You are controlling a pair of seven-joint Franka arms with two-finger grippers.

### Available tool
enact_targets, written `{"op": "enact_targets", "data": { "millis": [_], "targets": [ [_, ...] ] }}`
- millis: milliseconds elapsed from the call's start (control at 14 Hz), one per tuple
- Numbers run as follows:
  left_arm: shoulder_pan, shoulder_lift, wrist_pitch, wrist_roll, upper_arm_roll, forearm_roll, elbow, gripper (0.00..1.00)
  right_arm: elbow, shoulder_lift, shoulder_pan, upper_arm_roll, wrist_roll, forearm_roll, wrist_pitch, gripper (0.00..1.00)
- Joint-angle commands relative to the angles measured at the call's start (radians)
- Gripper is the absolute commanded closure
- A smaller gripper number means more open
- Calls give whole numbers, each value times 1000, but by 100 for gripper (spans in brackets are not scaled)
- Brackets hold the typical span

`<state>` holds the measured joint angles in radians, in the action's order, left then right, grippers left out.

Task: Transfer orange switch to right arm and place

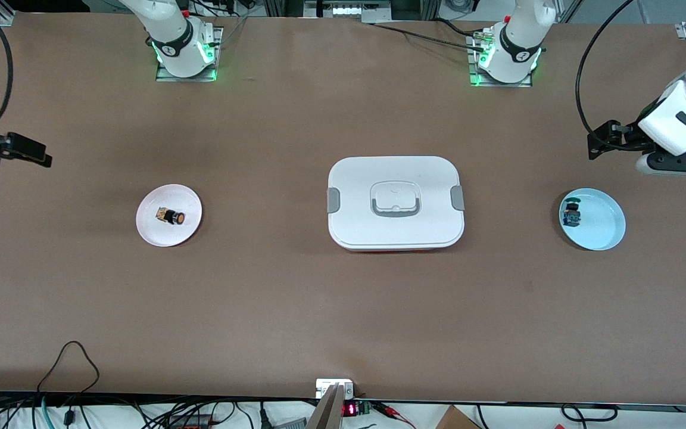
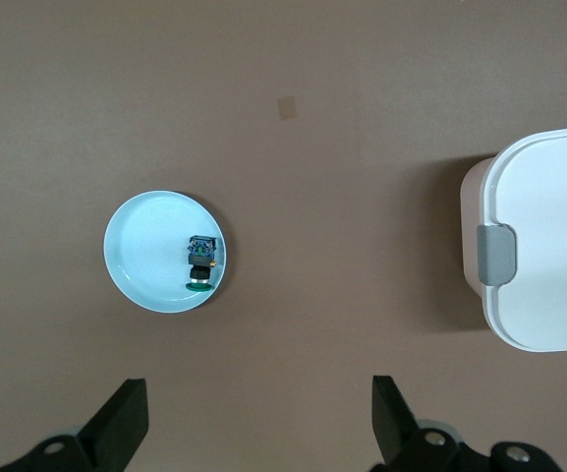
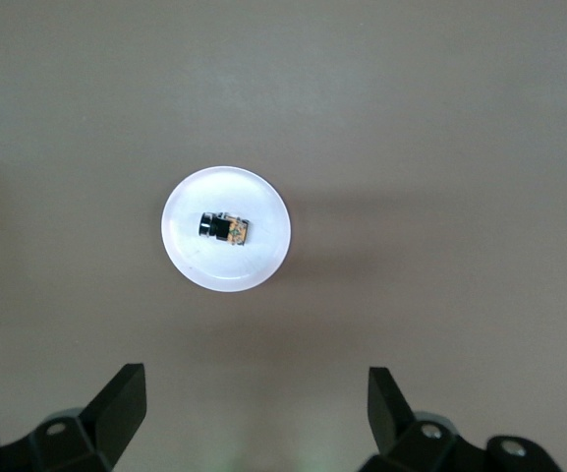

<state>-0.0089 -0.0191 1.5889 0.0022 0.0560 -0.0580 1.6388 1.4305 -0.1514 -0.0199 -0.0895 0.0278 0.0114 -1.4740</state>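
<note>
The orange switch (image 1: pixel 171 216), a stubby black cylinder with a glossy round cap, lies on its side on a smooth white plate (image 1: pixel 155 232) toward the right arm's end from the rounded white lidded container (image 1: pixel 395 202) (grey clips, moulded handle). Left gripper (image 2: pixel 255 413) and right gripper (image 3: pixel 254 408) hang spread and empty. A green-capped switch (image 1: pixel 571 213) rests in a pale blue dish (image 1: pixel 602 229).

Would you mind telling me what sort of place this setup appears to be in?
Most likely a robotics lab bench: two white arm bases bolted along a brown table, loose cables at its edges, and staged props, namely a white lidded box between a pink plate and a blue plate.
</note>
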Motion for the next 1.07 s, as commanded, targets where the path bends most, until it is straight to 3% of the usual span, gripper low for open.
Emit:
{"op": "enact_targets", "data": {
  "millis": [0,429,1000],
  "targets": [
    [4,4,-9,-10,4,-8,-10,0,16,0,0,1,-78,19,12,0],
    [4,4,-9,-11,4,-8,-8,0,225,117,2,1,-69,18,-157,0],
    [6,2,-9,-10,4,-8,-8,0,211,148,2,1,-11,5,-103,0]
  ]
}}
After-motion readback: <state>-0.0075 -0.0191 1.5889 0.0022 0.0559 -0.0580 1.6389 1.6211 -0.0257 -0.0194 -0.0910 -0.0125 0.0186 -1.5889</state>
